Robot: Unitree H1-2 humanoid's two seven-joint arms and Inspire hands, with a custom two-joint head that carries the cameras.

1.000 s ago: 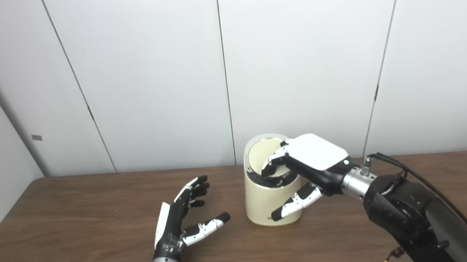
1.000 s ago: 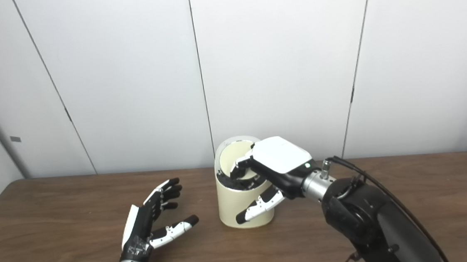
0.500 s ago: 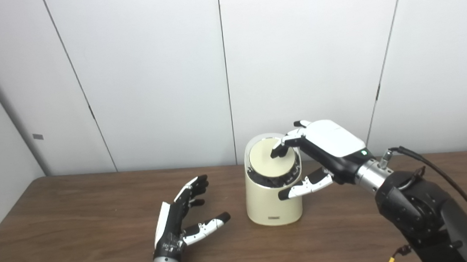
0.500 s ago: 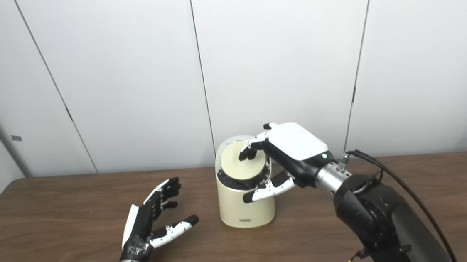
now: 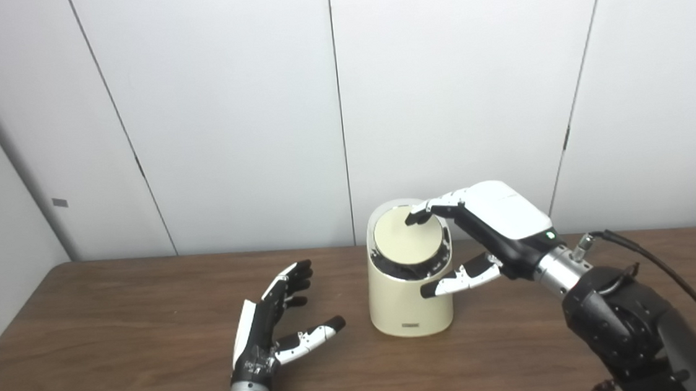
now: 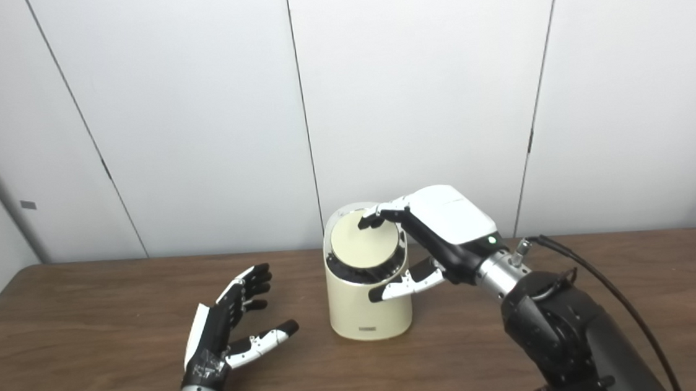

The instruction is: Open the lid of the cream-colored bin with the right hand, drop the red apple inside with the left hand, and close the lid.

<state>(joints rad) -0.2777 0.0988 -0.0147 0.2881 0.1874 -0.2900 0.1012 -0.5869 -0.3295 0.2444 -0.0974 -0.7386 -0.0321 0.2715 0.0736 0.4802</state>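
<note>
Cream-colored bin [image 5: 411, 305] lid [image 5: 408, 239] lies shut under the right robot hand [image 5: 491, 221] fingertips [image 5: 415, 217], fingers spread; left robot hand [image 5: 269, 332] hovers open, empty, above the desk [image 5: 111, 338].

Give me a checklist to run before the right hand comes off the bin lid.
1. Lid down in the bin mouth: ok, though a dark gap shows along its front edge.
2. Right hand fingertips on the lid's far edge, holding nothing: ok.
3. Apple inside the bin: cannot tell; no apple shows anywhere.
4. Left hand open, empty, clear of the bin on its left: ok.
5. Bin upright on the table: ok.
</note>
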